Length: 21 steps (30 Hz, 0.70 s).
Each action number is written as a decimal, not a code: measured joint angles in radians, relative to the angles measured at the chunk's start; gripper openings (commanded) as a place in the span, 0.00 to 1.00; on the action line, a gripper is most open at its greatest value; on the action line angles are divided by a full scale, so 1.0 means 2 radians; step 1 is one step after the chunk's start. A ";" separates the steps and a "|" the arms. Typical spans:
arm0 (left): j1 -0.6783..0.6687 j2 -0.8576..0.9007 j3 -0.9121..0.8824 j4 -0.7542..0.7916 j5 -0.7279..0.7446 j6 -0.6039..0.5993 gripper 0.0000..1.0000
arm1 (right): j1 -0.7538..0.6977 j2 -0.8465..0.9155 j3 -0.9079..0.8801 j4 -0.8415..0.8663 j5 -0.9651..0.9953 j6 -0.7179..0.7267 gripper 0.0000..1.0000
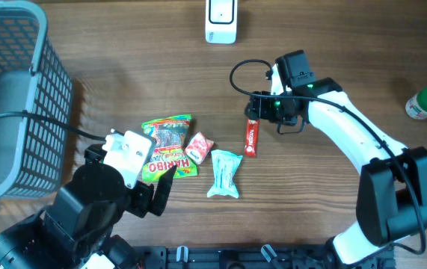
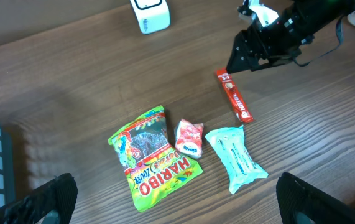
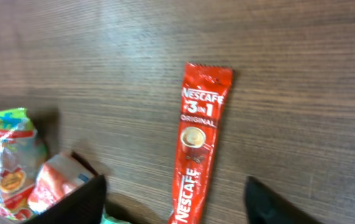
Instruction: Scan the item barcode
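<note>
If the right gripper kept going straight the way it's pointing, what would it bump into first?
The right gripper would probably meet the red Nescafé sachet first, lying on the table between its open fingers; depth is unclear.

A snack bag (image 1: 167, 146) is lying centre, a small sachet (image 1: 199, 147) just right of it, a tissue pack (image 1: 224, 172) right and nearer, a coffee stick (image 1: 251, 137) behind that; a scanner (image 1: 220, 21) is sitting far behind, a basket (image 1: 56, 82) far left.
</note>
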 measured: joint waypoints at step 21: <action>0.000 0.000 0.000 0.000 0.000 0.000 1.00 | 0.165 0.065 0.001 -0.042 0.298 0.089 0.61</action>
